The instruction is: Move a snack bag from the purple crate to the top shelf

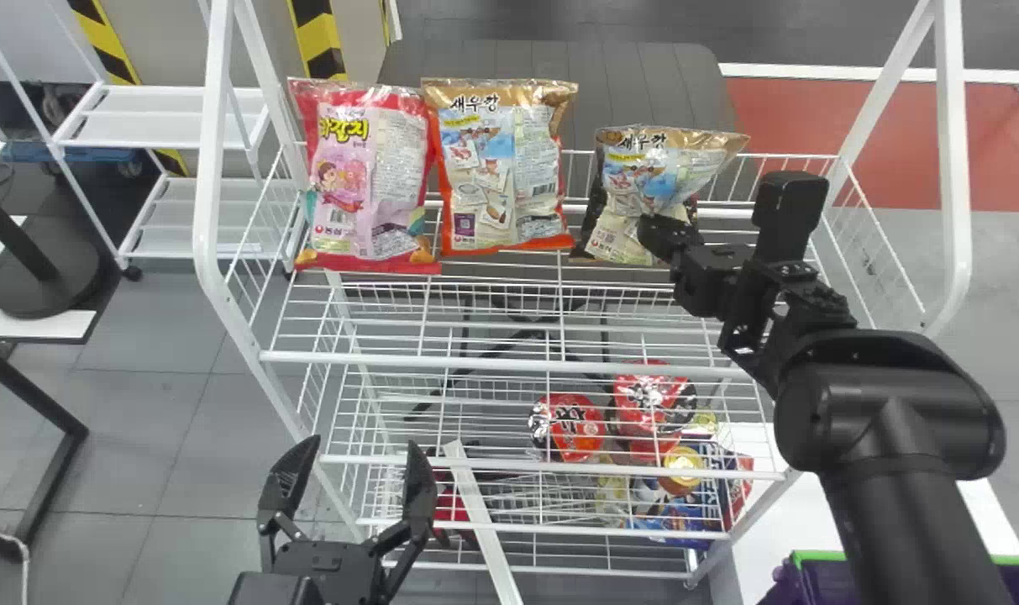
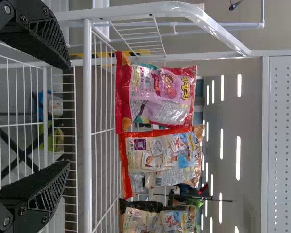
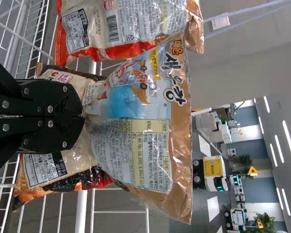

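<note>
My right gripper [image 1: 667, 239] is at the right part of the top shelf [image 1: 517, 363], shut on the black-and-gold snack bag [image 1: 643, 181]. In the right wrist view the right gripper [image 3: 81, 116] pinches the middle of that snack bag [image 3: 136, 121], which is creased there and stands upright beside the orange-edged bag. At the lower left, my left gripper [image 1: 356, 458] is parked in front of the rack, open and holding nothing; the left wrist view shows the left gripper [image 2: 68, 116] with its fingers wide apart. The purple crate [image 1: 816, 580] with a green rim is at the bottom right, partly behind the right arm.
A pink bag [image 1: 366, 176] and an orange-edged bag [image 1: 499, 168] stand left of the held one on the top shelf. White side frames [image 1: 211, 168] bound the rack. Lower down are red-lidded cups [image 1: 569, 427] and other packages.
</note>
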`<state>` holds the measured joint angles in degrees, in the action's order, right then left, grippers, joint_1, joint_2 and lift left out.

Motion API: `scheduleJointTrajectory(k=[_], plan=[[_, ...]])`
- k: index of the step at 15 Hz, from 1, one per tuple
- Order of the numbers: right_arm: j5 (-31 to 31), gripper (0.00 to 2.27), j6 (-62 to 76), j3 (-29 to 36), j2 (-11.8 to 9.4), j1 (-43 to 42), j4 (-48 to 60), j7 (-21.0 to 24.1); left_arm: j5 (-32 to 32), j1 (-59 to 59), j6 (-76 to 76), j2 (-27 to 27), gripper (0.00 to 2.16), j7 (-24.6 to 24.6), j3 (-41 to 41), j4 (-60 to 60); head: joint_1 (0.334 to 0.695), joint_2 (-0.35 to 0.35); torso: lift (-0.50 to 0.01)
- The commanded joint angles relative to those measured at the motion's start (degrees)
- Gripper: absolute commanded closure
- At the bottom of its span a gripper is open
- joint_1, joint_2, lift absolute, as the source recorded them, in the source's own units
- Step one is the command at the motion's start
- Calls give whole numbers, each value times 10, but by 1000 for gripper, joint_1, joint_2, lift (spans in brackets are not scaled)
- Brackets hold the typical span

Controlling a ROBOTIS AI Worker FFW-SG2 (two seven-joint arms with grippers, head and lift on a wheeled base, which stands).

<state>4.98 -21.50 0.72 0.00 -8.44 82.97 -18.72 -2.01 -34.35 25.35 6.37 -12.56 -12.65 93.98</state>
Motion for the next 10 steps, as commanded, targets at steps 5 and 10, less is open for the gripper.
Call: scheduleJointTrajectory(k=[5,10], plan=[[-6,76,4,-1,1,-5,-15,0,3,3,0,0,130,4,2,-2,695,14,0],[-6,63,4,-2,1,-4,-13,0,3,3,0,0,130,3,1,-2,695,13,0]])
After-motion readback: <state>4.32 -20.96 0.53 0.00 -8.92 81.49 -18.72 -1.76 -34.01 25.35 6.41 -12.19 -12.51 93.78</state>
